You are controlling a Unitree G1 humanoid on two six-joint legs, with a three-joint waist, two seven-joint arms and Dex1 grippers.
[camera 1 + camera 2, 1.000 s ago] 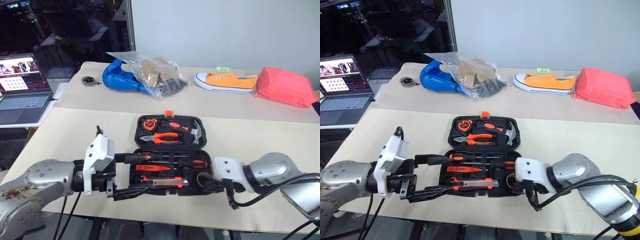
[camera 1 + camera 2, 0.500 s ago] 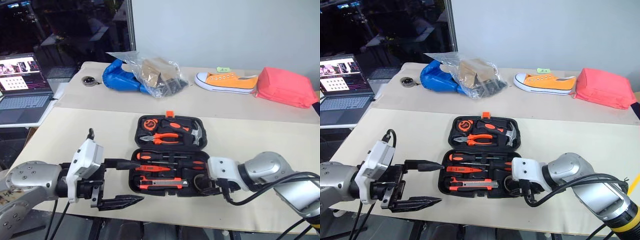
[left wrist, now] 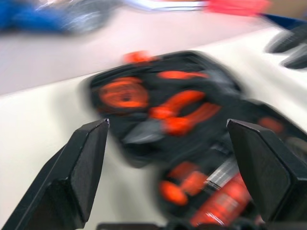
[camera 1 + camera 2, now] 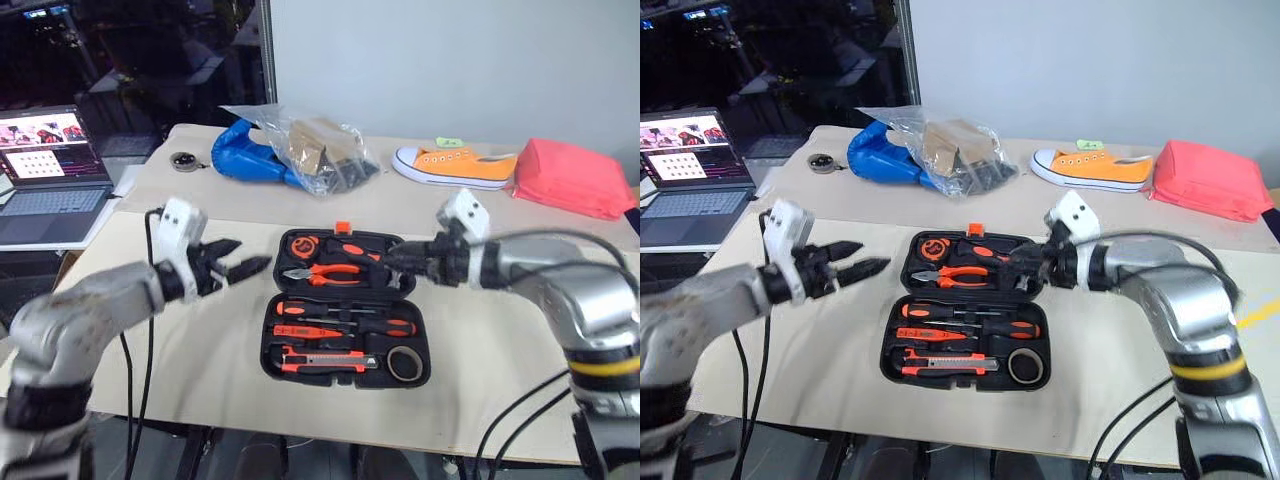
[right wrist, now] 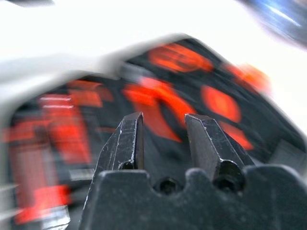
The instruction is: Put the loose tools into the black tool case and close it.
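The black tool case (image 4: 267,345) lies open on the table, its orange latch (image 4: 342,228) at the far edge. In its near half sit two long screwdrivers (image 4: 345,311), a small orange tester (image 4: 300,333), the utility knife (image 4: 325,361) and the tape roll (image 4: 404,364). The far half holds pliers, a hammer and a tape measure. My left gripper (image 4: 252,258) hovers wide open just left of the far half, with nothing in it. Off that half's right edge, my right gripper (image 4: 390,258) points at it with its fingers (image 5: 125,143) a narrow gap apart and nothing between them.
A laptop (image 4: 50,180) stands at the far left. On the back table lie a clear plastic bag with a blue bundle (image 4: 300,150), an orange shoe (image 4: 455,162), a red pouch (image 4: 570,175) and a small round object (image 4: 183,158).
Both arms have moved away from the case's near corners and swung forward to flank its far half. The right gripper's fingers have parted slightly. The left gripper stays wide open.
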